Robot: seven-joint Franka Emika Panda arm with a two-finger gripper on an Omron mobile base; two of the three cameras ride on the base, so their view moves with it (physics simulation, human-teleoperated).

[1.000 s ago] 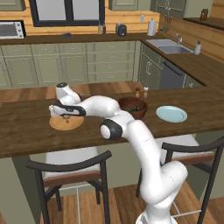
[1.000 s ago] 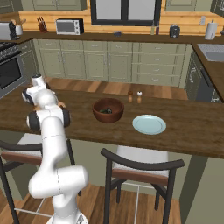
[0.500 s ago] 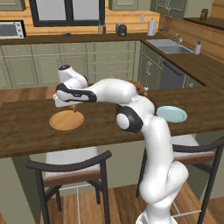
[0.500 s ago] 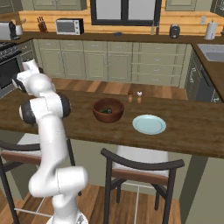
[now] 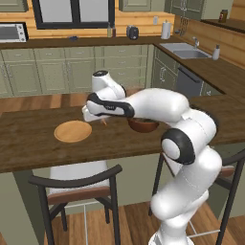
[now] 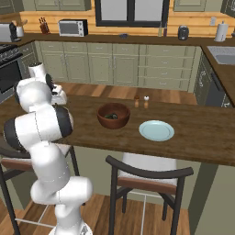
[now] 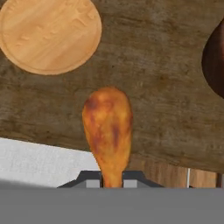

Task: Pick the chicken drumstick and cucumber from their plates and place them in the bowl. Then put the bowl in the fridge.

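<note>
My gripper (image 7: 111, 181) is shut on the bone end of the orange-brown chicken drumstick (image 7: 108, 129), which hangs above the dark counter. It sits between the light-tan wooden plate (image 7: 50, 33) and the rim of the reddish-brown bowl (image 7: 215, 61). In the left base view the gripper (image 5: 100, 117) hovers just right of the bare plate (image 5: 72, 131), with the drumstick (image 5: 104, 121) poking out below it and the bowl (image 5: 142, 126) partly behind my arm. The dark-green cucumber (image 6: 110, 116) lies inside the bowl (image 6: 113, 114). A pale blue plate (image 6: 156, 130) stands bare to the bowl's right. The fridge is out of view.
Two small shakers (image 6: 141, 101) stand behind the bowl. Dark-framed stools (image 6: 149, 176) are tucked under the counter's near edge. Olive cabinets, a microwave (image 6: 73, 27) and a sink (image 5: 185, 52) line the back walls.
My hand has lifted the drumstick off the wooden plate and carried it right, toward the bowl. The plate is now bare.
</note>
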